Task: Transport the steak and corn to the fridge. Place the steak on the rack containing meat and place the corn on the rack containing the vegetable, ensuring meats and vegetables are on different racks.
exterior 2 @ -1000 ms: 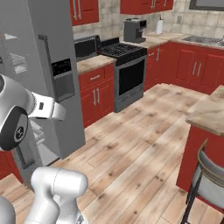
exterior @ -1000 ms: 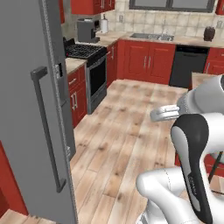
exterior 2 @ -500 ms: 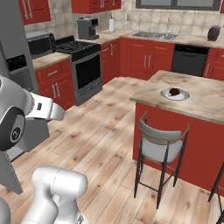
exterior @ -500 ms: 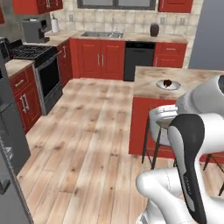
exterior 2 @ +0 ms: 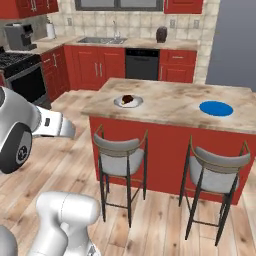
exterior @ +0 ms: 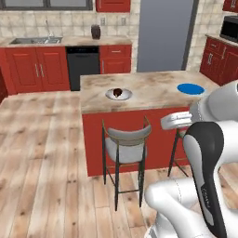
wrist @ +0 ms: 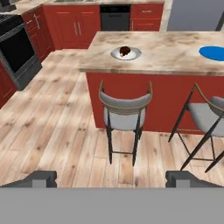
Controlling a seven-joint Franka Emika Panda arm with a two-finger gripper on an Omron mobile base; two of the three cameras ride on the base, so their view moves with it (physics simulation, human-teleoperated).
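Kitchen with pale wood plank floor (exterior: pixel 46 153), red cabinets (exterior: pixel 39 69) along the back wall, tiled backsplash. Landmark: island bench (exterior: pixel 148 88) with beige stone top and red sides, mid-room. Behind the island bench, a tall grey panel (exterior: pixel 165 35) rises against the back wall; cannot tell whether it is the fridge. Left of that panel and behind the island bench, a black dishwasher (exterior: pixel 83 67) sits among the red cabinets, with a sink (exterior 2: pixel 97 40) further left and a dark jar (exterior: pixel 95 31) on the back counter. In the right base view a black stove (exterior 2: pixel 22 75) stands far left of the island bench, a coffee machine (exterior 2: pixel 19 36) behind it. Two bar stools with grey seats and dark thin legs stand against the near side of the island bench: left stool (exterior 2: pixel 120 155) and right stool (exterior 2: pixel 217 172). On the island bench top, toward its left end, a grey plate (exterior: pixel 118 94) carries the steak (exterior: pixel 117 92), a small dark reddish lump, also seen in the hand view (wrist: pixel 125 51). Toward the right end of the same top lies a blue round plate (exterior 2: pixel 216 108), well apart from the grey plate. Corn not made out. Gripper (wrist: pixel 111 178) hangs over the floor on the near side of the island bench, well apart from it, fingers (wrist: pixel 41 178) spread wide, nothing between them.
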